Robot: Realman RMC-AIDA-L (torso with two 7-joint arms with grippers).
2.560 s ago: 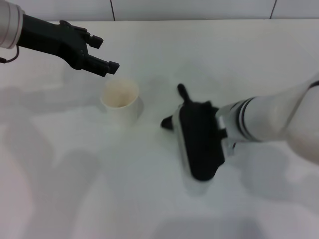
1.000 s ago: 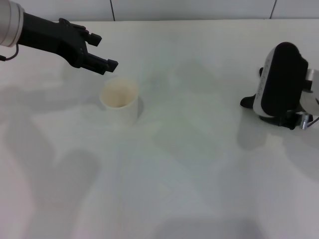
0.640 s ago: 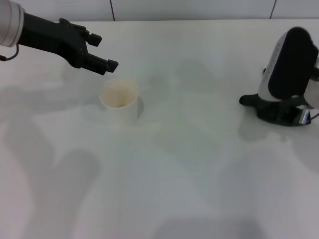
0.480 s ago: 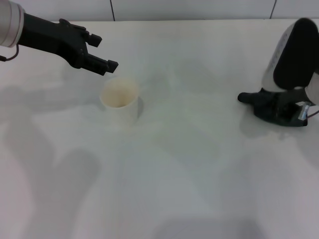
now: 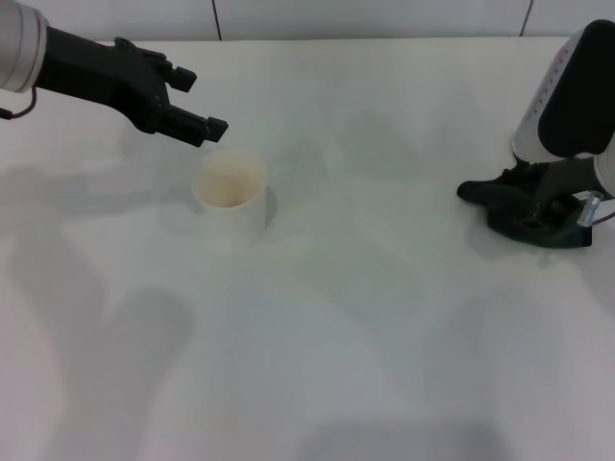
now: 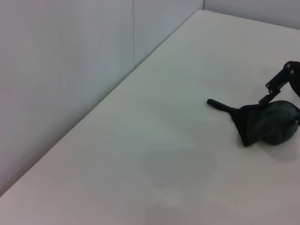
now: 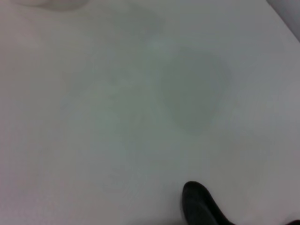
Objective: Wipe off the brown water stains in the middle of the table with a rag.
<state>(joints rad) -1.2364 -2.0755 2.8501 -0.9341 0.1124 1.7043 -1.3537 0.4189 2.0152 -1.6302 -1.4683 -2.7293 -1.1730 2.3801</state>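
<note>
At the right edge of the head view, the scene is laid out as follows.

Rag: a dark green-black wad [image 5: 524,205] is seen lying on the white tabletop at the right of the frame, with one thin tail stretched toward the centre; in the left wrist view the same wad [image 6: 267,123] is shown at the right edge, its tail flat on the surface.

Right gripper: it [image 5: 562,197] is placed directly at the rag, under the black-and-white wrist housing in the upper right corner; whether its fingers are spread or pinching the cloth cannot be told, since they are covered by the housing and the dark cloth.

Stain: no brown blotch is made out on the centre of the table in any view.

Table: a plain white top [image 5: 384,317] is seen, marked only by soft grey shadows; in the right wrist view bare tabletop [image 7: 117,103] is shown with a dark rag tip [image 7: 199,206] at the lower edge.

Cup: a white cup [image 5: 232,197] with a pale tan inside is stood upright left of centre, well apart from the rag.

Left gripper: it [image 5: 197,125] is held in the air in the upper left, just above and behind the cup, touching nothing; its black fingers are spread wide apart on nothing.
</note>
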